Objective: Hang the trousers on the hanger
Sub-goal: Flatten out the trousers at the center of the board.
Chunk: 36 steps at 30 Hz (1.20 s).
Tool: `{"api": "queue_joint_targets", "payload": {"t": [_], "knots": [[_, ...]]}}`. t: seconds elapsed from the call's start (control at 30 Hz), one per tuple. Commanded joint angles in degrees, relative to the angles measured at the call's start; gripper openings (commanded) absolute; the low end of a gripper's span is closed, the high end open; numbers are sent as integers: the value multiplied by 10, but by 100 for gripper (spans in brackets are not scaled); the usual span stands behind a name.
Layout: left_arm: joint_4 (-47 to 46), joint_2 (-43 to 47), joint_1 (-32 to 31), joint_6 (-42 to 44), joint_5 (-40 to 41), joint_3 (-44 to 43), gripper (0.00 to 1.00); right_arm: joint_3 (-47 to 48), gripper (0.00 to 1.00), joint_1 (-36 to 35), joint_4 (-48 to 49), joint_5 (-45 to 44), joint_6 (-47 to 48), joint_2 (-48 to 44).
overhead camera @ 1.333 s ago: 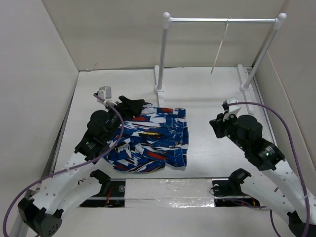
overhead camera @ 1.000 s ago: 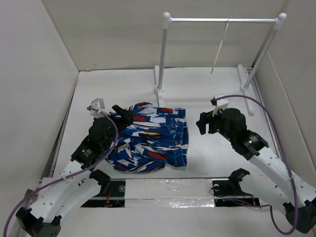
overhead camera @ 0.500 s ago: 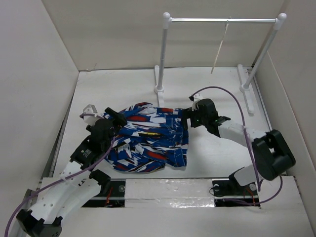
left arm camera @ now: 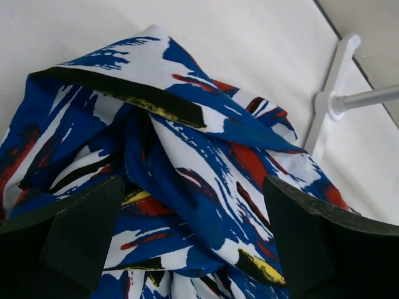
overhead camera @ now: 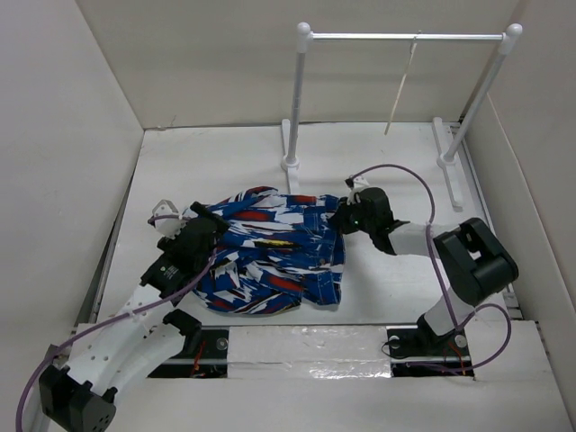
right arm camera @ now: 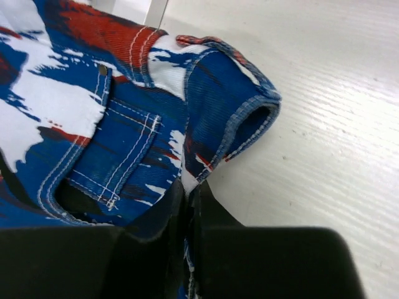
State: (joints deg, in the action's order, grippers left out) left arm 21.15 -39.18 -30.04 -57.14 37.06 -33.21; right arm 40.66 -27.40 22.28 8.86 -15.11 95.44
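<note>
Table [overhead camera: 225, 153] and rack [overhead camera: 405, 37] come first: the rack stands at the far edge, and the trousers [overhead camera: 270, 256] lie crumpled on the near half of the table. They sit between the two arms, well apart from the hanger [overhead camera: 400, 85], which hangs edge-on from the rack's bar. The right gripper [overhead camera: 342, 220] is low at the trousers' right edge, and its wrist view shows the jaws pinched together on a fold of cloth beside a stitched pocket. The left gripper [left arm camera: 193, 187] is at the left edge, jaws spread wide above a bunched ridge of cloth, not yet clamped. The step in hand looks like securing both sides before lifting. To do it well, the left should probably sink until the ridge sits deep between its fingers. It should then close on a thick fold rather than a loose flap, so the cloth rises evenly and slips from neither side.
</note>
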Motion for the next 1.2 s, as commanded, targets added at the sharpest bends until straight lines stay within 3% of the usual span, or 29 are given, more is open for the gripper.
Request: {"api": "queue_joint_targets", "payload": {"t": [0.0,0.33,0.4,0.57,0.73,0.87,0.97,1.1,1.13,1.17], "knots": [[-20,-13,6,-32,22,9,94,-42,0,31,123,12,-28,-73],[-77,-110,6,-31,-8,-19,97,-83,0,55,-102,-138,-16,-391],[-94,-128,6,-33,-15,-12,98,-78,0,55,-138,-149,-11,-414],[-151,-157,77,-34,-74,9,99,-77,0,61,-245,-170,8,-494],[-284,-180,110,-13,-167,56,99,-113,0,74,-271,-153,24,-559],[-280,-234,110,-15,-195,48,97,-118,0,79,-283,-145,32,-576],[-316,-246,110,-25,-218,75,87,-105,0,79,-300,-141,34,-569],[-340,-268,110,-24,-226,73,81,-105,0,79,-291,-113,33,-561],[-354,-274,110,-24,-226,68,72,-103,0,79,-293,-110,33,-561],[-363,-281,110,-15,-226,66,45,-103,0,79,-294,-109,32,-563]]}}
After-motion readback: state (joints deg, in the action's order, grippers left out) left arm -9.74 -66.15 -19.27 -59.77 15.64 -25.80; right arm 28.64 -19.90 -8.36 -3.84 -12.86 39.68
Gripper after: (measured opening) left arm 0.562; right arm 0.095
